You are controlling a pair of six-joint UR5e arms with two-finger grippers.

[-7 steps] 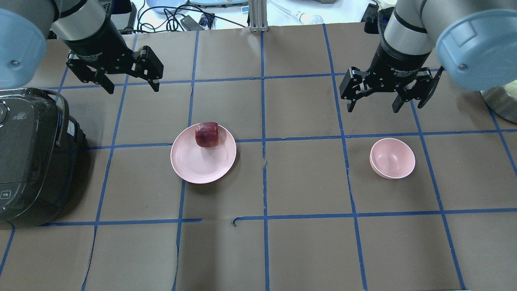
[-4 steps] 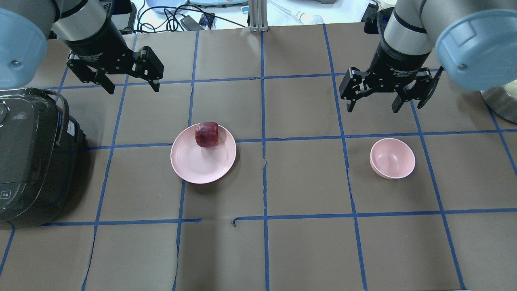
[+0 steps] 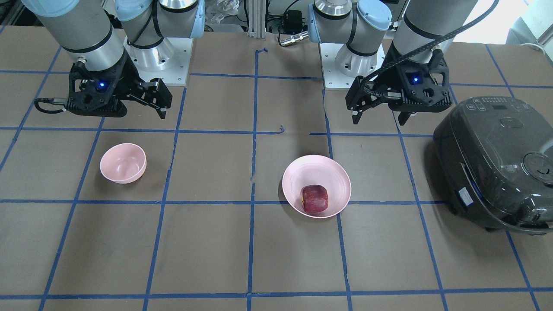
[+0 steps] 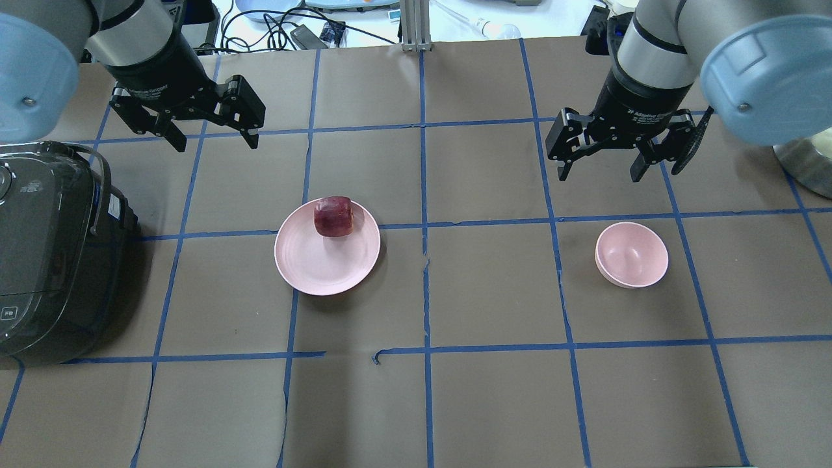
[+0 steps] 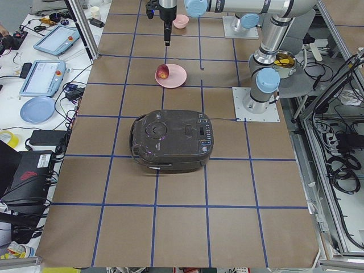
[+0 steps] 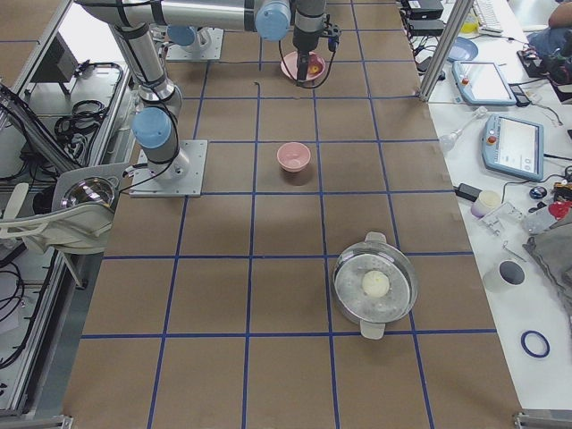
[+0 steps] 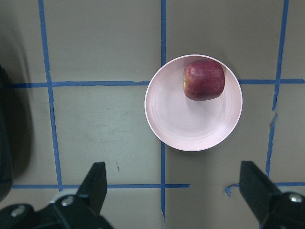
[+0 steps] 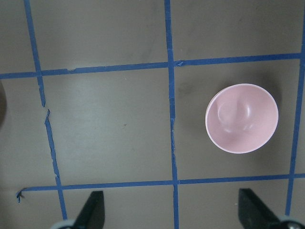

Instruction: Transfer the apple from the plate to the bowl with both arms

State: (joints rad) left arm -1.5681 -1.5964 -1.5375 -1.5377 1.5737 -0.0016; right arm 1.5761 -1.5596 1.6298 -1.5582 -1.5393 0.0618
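Note:
The dark red apple (image 4: 333, 216) sits on the far part of the pale pink plate (image 4: 312, 273), left of the table's middle. It also shows in the left wrist view (image 7: 204, 80) on the plate (image 7: 190, 124). The small pink bowl (image 4: 632, 255) stands empty to the right and shows in the right wrist view (image 8: 241, 118). My left gripper (image 4: 216, 140) hangs open and empty above the table, beyond and left of the plate. My right gripper (image 4: 599, 174) hangs open and empty just beyond the bowl.
A dark rice cooker (image 4: 52, 253) stands at the left edge, close to my left arm. A steel pot (image 6: 375, 286) with a white ball in it stands beyond the bowl on the right end. Cables and devices lie past the table's far edge.
My left gripper has stayed in place. The apple, the plate, the bowl and my right gripper have not visibly moved.

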